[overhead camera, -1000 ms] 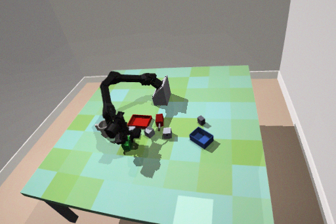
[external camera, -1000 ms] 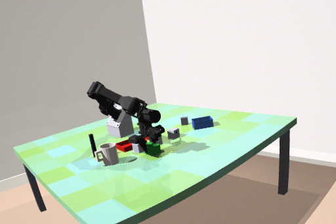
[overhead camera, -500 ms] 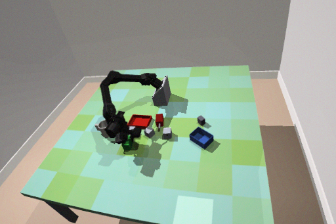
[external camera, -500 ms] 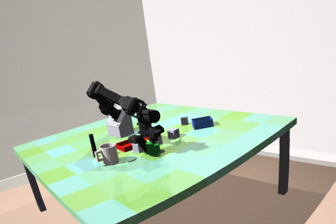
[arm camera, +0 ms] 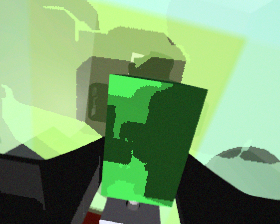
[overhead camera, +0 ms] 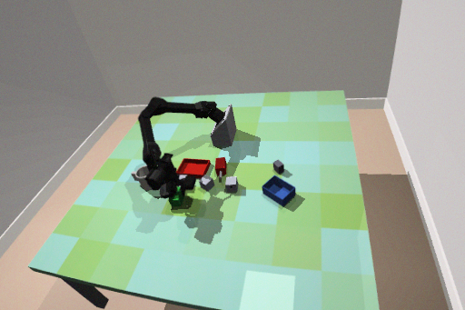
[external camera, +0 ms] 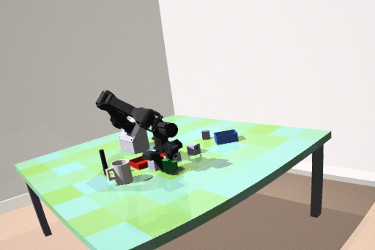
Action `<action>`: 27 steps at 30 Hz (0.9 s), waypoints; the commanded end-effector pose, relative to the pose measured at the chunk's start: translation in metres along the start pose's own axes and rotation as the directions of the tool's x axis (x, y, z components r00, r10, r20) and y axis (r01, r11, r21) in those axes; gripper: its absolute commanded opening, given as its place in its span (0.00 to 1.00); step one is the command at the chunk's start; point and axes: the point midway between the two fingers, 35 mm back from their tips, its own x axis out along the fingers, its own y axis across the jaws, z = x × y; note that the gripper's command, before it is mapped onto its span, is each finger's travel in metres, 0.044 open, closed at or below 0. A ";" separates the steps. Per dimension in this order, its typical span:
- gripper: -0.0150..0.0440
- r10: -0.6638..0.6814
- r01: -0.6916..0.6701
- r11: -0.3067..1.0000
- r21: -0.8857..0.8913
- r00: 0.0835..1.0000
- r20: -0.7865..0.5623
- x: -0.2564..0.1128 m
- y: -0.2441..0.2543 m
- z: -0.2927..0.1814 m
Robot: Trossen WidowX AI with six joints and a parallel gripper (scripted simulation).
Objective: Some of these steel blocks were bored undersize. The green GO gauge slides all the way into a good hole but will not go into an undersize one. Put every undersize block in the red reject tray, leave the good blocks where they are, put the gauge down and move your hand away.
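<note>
Flat grey wall (overhead camera: 236, 29) (external camera: 80, 60) behind tool; pale off-white wall (overhead camera: 436, 75) (external camera: 256, 49) meeting it at corner. White skirting board (overhead camera: 420, 215) (external camera: 351, 177) along wall foot. Pinkish-tan floor (overhead camera: 377, 138) (external camera: 22, 221) below tool, partly in brown shadow. Rectangular tabletop (overhead camera: 182, 265) (external camera: 205, 207) under tool, patchwork of lime-green and aqua squares, dark-edged, on dark straight legs (overhead camera: 86, 292) (external camera: 317, 181). Bright light, shadows beside tool.

A blue open box (overhead camera: 273, 197) (external camera: 225, 138) sits well apart from a grey mug (overhead camera: 142, 181) (external camera: 124, 173), which stands upright just beside a slim black stick (external camera: 103, 162), perhaps a marker, while a red block (overhead camera: 221, 165) with a pale pin lies between box and mug.
</note>
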 end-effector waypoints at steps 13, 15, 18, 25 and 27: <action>0.25 -0.003 0.002 1.000 0.001 1.000 0.011 -0.005 -0.002 -0.004; 0.25 -0.003 0.002 1.000 0.001 1.000 0.011 -0.005 -0.002 -0.005; 0.25 -0.003 0.003 1.000 0.001 1.000 0.010 -0.005 -0.002 -0.007; 0.25 -0.002 0.002 1.000 0.002 1.000 0.008 -0.003 -0.001 -0.005; 0.25 -0.002 0.002 1.000 0.002 1.000 0.008 -0.003 -0.001 -0.004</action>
